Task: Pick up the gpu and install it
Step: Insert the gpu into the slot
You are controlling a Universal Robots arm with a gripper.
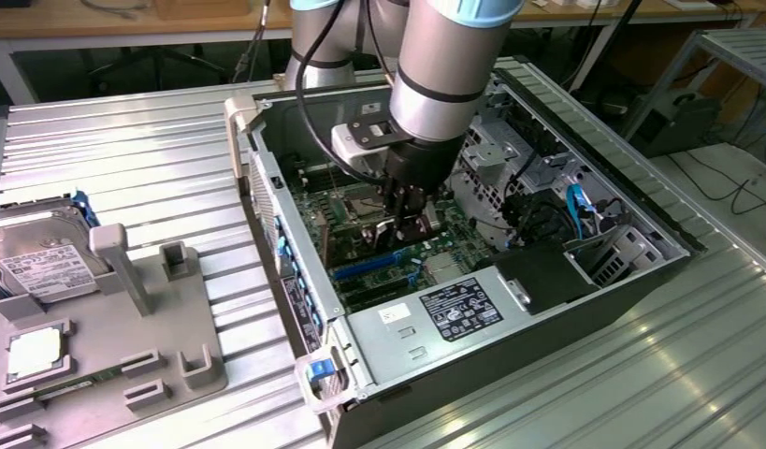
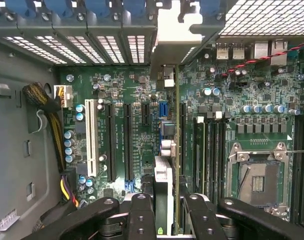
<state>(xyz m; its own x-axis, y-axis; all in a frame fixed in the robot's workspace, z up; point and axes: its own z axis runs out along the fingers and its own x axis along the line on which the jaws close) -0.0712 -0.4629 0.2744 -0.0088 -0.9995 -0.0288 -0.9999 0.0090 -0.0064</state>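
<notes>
On the exterior view's left, the hard drive (image 1: 39, 257) sat in the grey holder (image 1: 121, 365). Inside the open PC case (image 1: 632, 281), my gripper (image 2: 164, 210) was partly closed, pinching the gpu (image 2: 164, 150) edge-on between its fingers (image 2: 142, 212), upright over the motherboard (image 2: 252, 115), bracket toward the rear slots.

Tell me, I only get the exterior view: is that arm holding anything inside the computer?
Observer: Yes. In the wrist view the gripper is shut on the gpu, seen edge-on.
Operator: Which way does it point?
Observer: Its silver bracket sits at the rear slot openings of the case.
Operator: Any free slots nearby?
Observer: Beside it, two long black slots and a white slot stand empty.
</notes>
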